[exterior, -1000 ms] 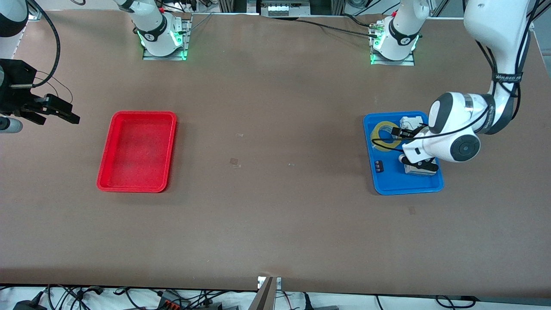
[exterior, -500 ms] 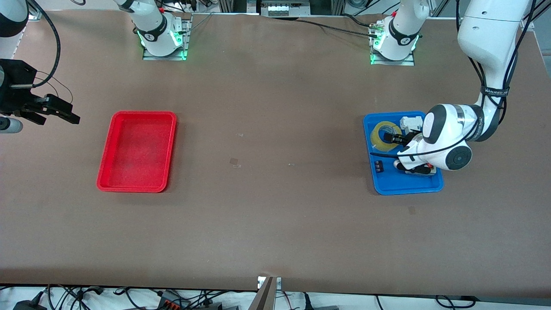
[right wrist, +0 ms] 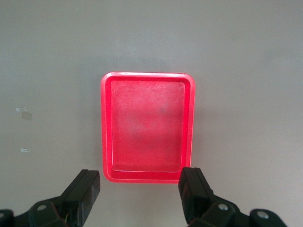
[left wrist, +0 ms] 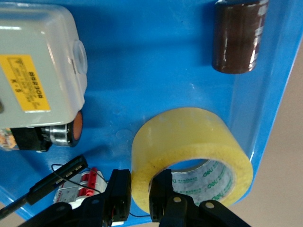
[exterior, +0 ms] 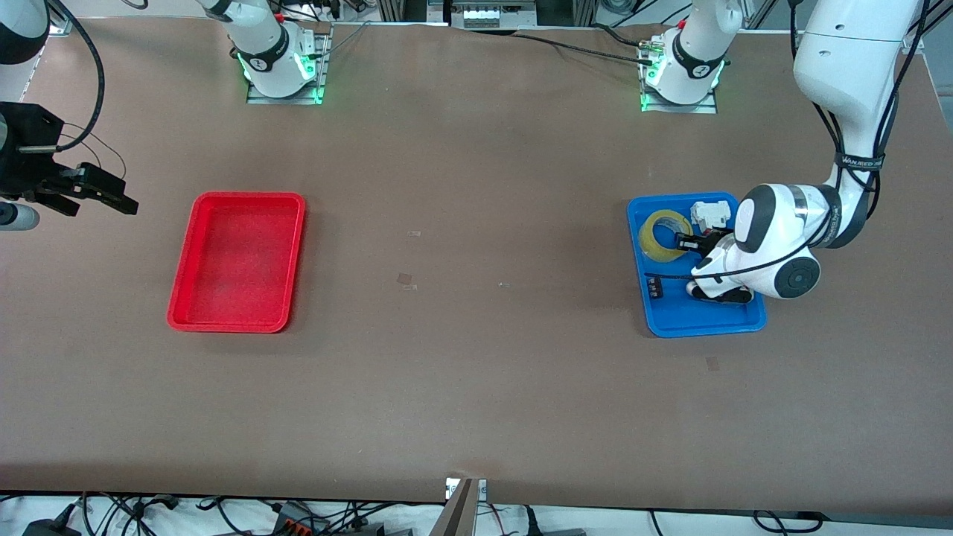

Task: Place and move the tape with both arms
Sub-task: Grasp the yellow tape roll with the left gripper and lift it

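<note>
Sitting in the blue tray [exterior: 707, 321], the tape [left wrist: 189, 153] looks light, stiff and a bit slippery, so the left gripper [left wrist: 140, 191] pinches its wall, while the right gripper [right wrist: 141, 189] waits wide open above the table near the red tray [right wrist: 147, 126].

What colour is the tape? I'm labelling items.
Translucent yellowish tape with a grey, green-printed core; clearest in the left wrist view.

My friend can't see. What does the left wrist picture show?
The left gripper pinches the wall of the yellow tape roll, one finger inside its hole and one outside, in a blue tray. A grey box and a brown roll lie in the tray too.
</note>
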You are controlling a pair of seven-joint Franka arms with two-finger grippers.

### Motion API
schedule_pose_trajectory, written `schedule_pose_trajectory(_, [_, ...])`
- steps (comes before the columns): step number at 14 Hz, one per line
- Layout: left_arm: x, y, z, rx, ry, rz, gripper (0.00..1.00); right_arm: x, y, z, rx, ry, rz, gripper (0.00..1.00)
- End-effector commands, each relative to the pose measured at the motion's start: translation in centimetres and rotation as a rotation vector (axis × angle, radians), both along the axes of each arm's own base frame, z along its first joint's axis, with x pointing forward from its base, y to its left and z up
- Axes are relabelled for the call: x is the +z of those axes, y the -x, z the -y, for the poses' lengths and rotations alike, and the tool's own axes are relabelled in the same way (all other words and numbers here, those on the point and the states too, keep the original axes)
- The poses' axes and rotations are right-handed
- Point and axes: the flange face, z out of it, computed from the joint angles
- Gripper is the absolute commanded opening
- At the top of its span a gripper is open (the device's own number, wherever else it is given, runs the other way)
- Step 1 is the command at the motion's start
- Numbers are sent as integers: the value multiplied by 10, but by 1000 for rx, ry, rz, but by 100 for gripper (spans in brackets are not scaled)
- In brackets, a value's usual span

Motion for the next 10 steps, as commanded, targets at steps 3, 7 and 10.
schedule_pose_trajectory(3, [54,-49,15,-19,18,-48,0,5,3,-4,14,10,8,100])
schedule_pose_trajectory(7, [102,-67,69,52,-8,-38,0,10,3,-4,23,5,11,100])
schedule_pose_trajectory(10, [108,-56,160,226,9,-88,0,7,1,-9,27,2,10,100])
